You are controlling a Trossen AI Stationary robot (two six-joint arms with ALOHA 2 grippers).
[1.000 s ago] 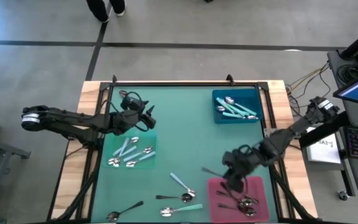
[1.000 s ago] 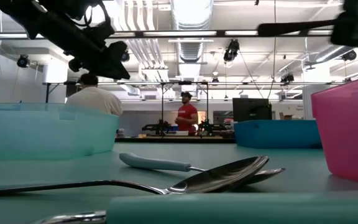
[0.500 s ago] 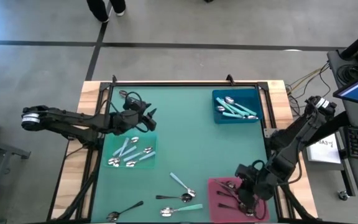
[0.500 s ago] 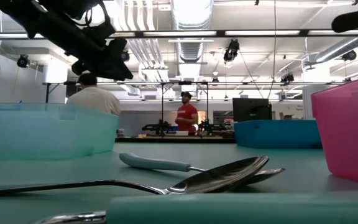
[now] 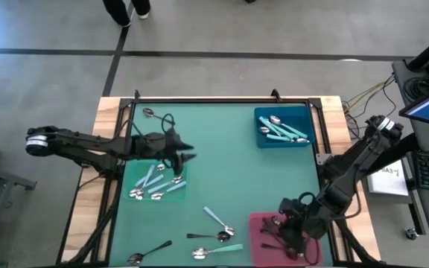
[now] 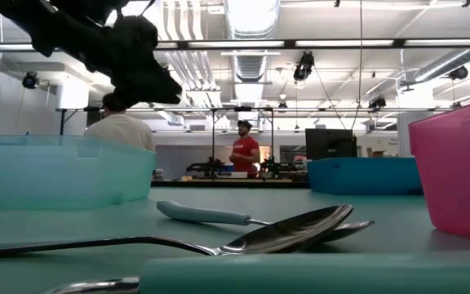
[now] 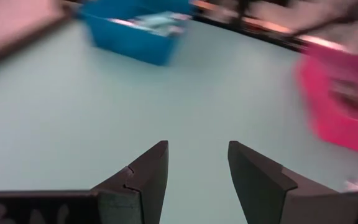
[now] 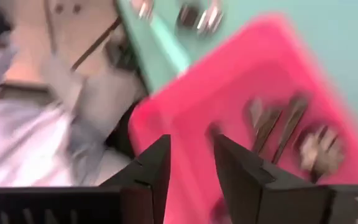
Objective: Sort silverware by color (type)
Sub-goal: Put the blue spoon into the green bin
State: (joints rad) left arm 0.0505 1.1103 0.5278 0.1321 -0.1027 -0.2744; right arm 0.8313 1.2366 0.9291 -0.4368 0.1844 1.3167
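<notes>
Silverware lies sorted and loose. Teal-handled spoons (image 5: pixel 281 131) sit in a blue tray (image 5: pixel 261 141) at the far right. Pale-handled spoons (image 5: pixel 155 183) lie in a pale tray (image 5: pixel 134 168) on the left. Dark spoons (image 8: pixel 278 127) lie in a pink tray (image 5: pixel 255 249) at the near right. Several loose spoons (image 5: pixel 216 234) rest flat on the mat near the front edge. My right gripper (image 8: pixel 191 165) hangs open over the pink tray with nothing between its fingers. My left gripper (image 7: pixel 197 168) is open and empty above the pale tray's far right corner.
The green mat (image 5: pixel 229 164) has bare room in its middle. A raised frame (image 5: pixel 222 99) runs along the far edge. In the low view a loose spoon bowl (image 6: pixel 292 229) and a pale handle (image 6: pixel 206 214) lie close by. People stand in the room behind.
My right gripper has swung toward the table's near right corner, from beside the pink tray to above it. The dark spoon that stuck out from it no longer shows in the low view. My left gripper has swung round, from pointing at the far edge to pointing at the table's right.
</notes>
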